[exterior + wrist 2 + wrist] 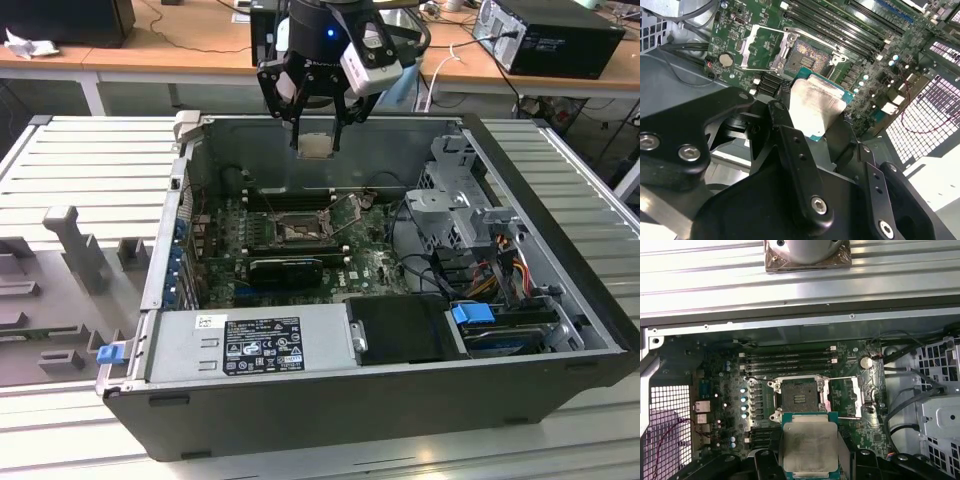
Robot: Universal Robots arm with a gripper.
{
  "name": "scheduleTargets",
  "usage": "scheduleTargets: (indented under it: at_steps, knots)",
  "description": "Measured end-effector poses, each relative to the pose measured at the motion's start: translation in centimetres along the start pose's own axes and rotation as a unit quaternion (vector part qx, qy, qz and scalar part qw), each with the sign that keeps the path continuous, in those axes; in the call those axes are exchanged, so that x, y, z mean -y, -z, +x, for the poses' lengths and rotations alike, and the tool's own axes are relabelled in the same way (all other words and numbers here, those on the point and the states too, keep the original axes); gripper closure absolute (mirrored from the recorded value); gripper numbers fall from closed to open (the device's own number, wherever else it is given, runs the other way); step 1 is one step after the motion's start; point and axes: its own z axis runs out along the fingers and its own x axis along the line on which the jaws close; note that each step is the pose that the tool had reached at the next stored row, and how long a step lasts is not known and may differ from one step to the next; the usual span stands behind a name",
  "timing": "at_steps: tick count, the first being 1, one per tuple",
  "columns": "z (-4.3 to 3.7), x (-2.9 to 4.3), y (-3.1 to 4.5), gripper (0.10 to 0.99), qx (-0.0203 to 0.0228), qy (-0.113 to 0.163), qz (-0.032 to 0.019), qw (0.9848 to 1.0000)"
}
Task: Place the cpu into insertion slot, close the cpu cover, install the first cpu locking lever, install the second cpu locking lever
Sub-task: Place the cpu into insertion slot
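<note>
Hand clamped on cpu, above open computer case, ribbed metal table, desks behind

This looks like a robotics lab. An opened desktop computer case lies on a ribbed aluminium table under a robot arm. Behind it, wooden benches carry loose cables and another black computer.

Dull, smudged metal cpu; ribbed satin-metal table
</note>
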Motion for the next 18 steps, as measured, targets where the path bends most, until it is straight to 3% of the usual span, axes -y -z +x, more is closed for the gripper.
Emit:
scheduleTargets:
  at_steps: [18]
  knots:
    - [0.0,0.0,0.0,0.557,0.0018,-0.02,-0.0004,0.9998]
